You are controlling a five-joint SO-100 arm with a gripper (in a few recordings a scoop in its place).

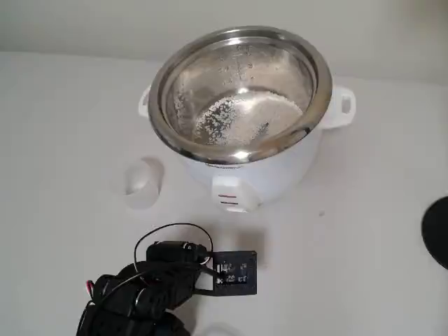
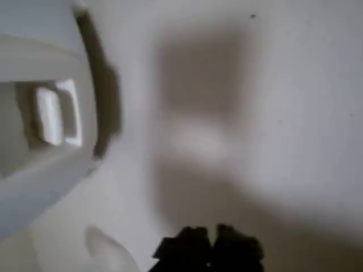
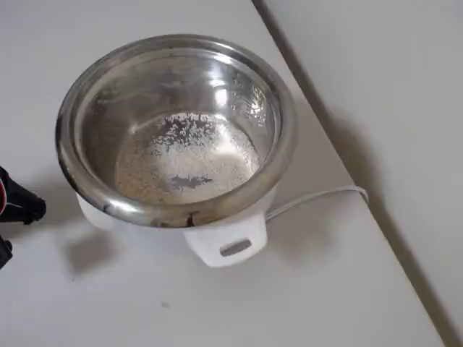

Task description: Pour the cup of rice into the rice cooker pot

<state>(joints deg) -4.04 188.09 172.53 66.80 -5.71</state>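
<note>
The rice cooker pot (image 1: pixel 241 49) is a shiny steel bowl in a white cooker body, at the back centre of the fixed view. White rice (image 1: pixel 241 119) lies spread over its bottom, also seen from overhead as rice (image 3: pixel 184 155) in the pot (image 3: pixel 177 210). The small translucent cup (image 1: pixel 143 183) rests on the table left of the cooker, apart from the arm; it looks empty. My black arm (image 1: pixel 161 280) is folded low at the front left. In the blurred wrist view my gripper (image 2: pixel 211 248) shows as two dark fingertips pressed together with nothing between them, to the right of the cooker's front switch (image 2: pixel 54 113).
A white cable (image 3: pixel 318 199) runs from the cooker toward the table's right edge (image 3: pixel 340 144) in the overhead view. A dark round object (image 1: pixel 437 231) sits at the right edge of the fixed view. A black arm part (image 3: pixel 18 206) shows at the overhead view's left edge.
</note>
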